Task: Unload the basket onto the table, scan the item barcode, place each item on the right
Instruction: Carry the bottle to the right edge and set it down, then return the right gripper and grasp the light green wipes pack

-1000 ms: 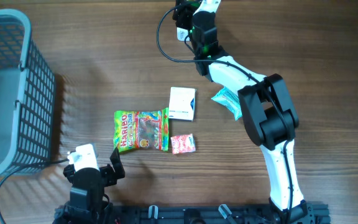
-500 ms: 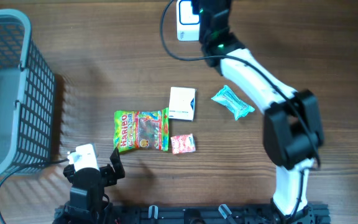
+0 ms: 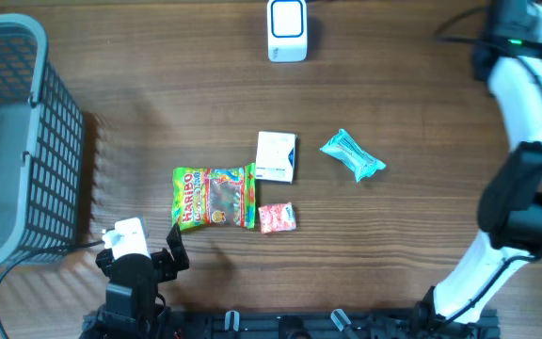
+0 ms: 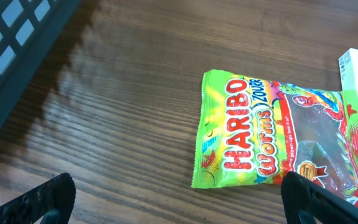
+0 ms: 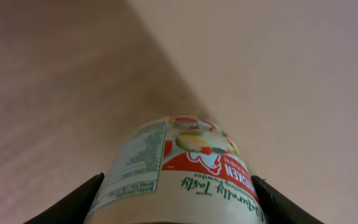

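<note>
Labelled tub [image 5: 173,165] held at the table's [image 3: 158,94] far right corner
Near edge: left gripper [image 4: 179,208], jaws wide apart, just short of the Haribo bag [image 3: 214,198]. Far edge: the scanner [image 3: 287,29] stands midway along; well to its right, the right gripper [image 5: 176,205] is clamped on the tub.

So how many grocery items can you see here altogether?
5. Four lie mid-table: the Haribo bag, the white box, the pink packet, the teal packet. The fifth, a labelled tub, is held in the right gripper. The basket may hide more.
</note>
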Controlling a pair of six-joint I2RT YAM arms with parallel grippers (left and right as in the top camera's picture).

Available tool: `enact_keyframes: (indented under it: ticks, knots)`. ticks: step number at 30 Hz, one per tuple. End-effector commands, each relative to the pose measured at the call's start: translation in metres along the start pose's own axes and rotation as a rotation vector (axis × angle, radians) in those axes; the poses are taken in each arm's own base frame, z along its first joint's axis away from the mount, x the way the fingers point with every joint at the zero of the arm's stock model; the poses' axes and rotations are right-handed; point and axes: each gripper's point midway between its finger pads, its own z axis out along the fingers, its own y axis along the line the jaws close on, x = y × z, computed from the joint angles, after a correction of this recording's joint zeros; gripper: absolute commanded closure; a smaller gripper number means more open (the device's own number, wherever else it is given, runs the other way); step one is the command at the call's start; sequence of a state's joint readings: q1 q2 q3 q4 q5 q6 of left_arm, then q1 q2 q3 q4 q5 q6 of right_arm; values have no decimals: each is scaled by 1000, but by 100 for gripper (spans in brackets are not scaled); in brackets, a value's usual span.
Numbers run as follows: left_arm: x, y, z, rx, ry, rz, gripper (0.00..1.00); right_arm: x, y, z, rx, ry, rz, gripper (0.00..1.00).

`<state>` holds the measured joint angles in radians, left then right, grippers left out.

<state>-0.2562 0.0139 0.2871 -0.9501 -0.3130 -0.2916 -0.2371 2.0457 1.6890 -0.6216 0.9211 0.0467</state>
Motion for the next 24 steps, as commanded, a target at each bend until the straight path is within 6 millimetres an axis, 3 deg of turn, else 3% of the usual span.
enact_keyframes:
  ticks: [1,5,9,10,12,14,16,20,22,24]
  knots:
    - [-1,-2,-1,10,-6,-3,0,26,19,30,-332,178,293,41]
    - [-1,-2,-1,10,-6,-3,0,53,8,60,-543,326,412,41]
    - [-1,-2,-1,10,-6,-3,0,100,-22,98,-479,426,476,37]
    - [-1,-2,-1,10,-6,-3,0,114,-30,107,-459,452,496,33]
    - [-1,-2,-1,10,-6,-3,0,137,-45,122,-426,491,532,14]
    - [-1,-2,-1,10,-6,-3,0,143,-53,129,-427,505,560,13]
    - [-1,-2,-1,10,-6,-3,0,135,-49,127,-521,489,599,0]
    - [-1,-2,-1,10,-6,-3,0,93,-32,102,-760,424,657,0]
    - [-1,-2,-1,10,-6,-3,0,49,-34,66,-947,348,724,0]
    - [-1,-2,-1,10,-6,-3,0,17,-43,31,-1062,265,735,0]
